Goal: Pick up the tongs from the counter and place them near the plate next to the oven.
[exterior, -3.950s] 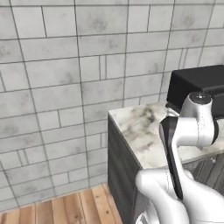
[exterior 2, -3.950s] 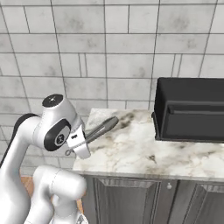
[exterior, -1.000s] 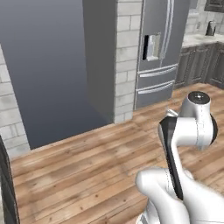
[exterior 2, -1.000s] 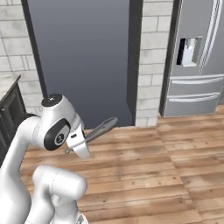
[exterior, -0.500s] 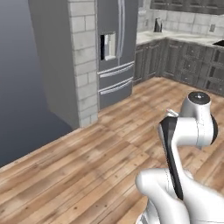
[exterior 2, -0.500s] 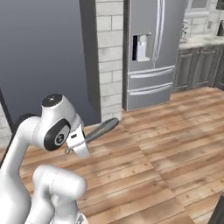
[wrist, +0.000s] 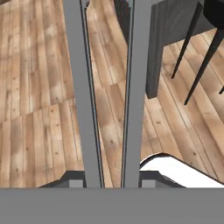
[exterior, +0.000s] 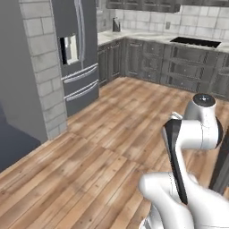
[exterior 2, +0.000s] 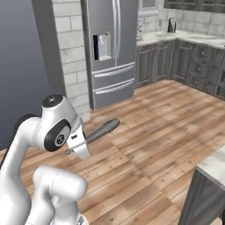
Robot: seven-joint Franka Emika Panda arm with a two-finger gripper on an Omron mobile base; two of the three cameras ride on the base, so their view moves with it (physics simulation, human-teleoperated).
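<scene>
My gripper (wrist: 109, 181) is shut on the tongs (wrist: 133, 78), whose two slim grey arms run side by side up the hand view over the wooden floor. In the right base view the tongs (exterior 2: 102, 129) stick out forward and to the right from the hand, at about the height of the arm's top joint. A corner of marbled counter (exterior 2: 214, 166) over a dark cabinet shows at the lower right there. Another stretch of counter (exterior: 138, 36) runs along the far wall. The plate and the oven are out of view.
A steel fridge (exterior: 78, 49) (exterior 2: 110, 52) stands beside a grey brick pillar (exterior: 40, 53). Dark cabinets (exterior: 179, 67) line the far wall, with a black cooktop (exterior: 197, 41) set in the top. Thin black stool legs (wrist: 197, 52) and a dark cabinet end (wrist: 151, 43) stand on the wooden floor.
The whole scene has slid left in both base views as the base turns; the fridge went from right to left, and far cabinets came in. The tongs stay gripped.
</scene>
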